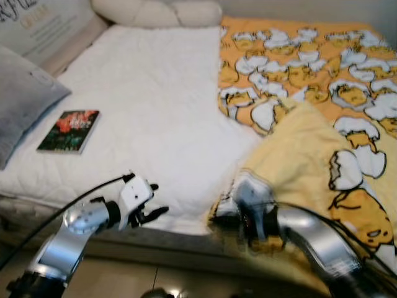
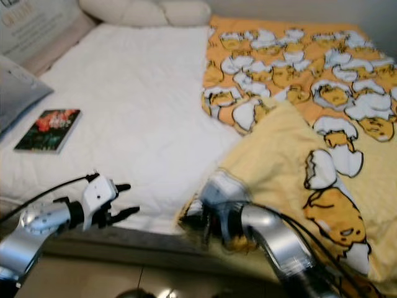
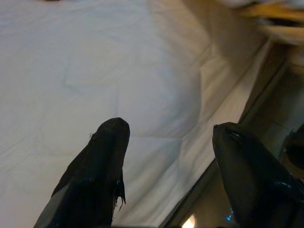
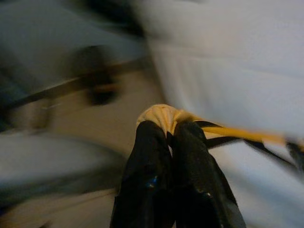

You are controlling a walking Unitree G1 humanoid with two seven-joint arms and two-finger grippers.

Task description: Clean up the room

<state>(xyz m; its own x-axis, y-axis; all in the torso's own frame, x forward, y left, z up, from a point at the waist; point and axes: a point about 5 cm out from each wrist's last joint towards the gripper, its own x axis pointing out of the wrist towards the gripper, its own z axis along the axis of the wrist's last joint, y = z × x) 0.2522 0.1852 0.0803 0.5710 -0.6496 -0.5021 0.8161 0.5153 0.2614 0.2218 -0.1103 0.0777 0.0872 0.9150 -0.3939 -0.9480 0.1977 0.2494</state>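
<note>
Right hand [image 4: 164, 130] pinches only the blanket [image 1: 310, 161] corner at the bed's [image 1: 149, 118] near edge; we expect slippage under pull. Left hand [image 1: 152, 200] wide, empty.

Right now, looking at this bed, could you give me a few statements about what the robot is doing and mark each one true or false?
1. The right gripper is pinched shut on a corner of the yellow blanket. True.
2. The left gripper is holding the book. False: its fingers are spread open over the white sheet, holding nothing, and the book lies apart from it, farther up the bed.
3. The book lies on the white sheet near a grey pillow. True.
4. The blanket covers the whole bed. False: it lies over the robot's right side; the left side is bare white sheet.
5. The blanket is plain yellow all over. False: it carries a cartoon egg pattern.
</note>
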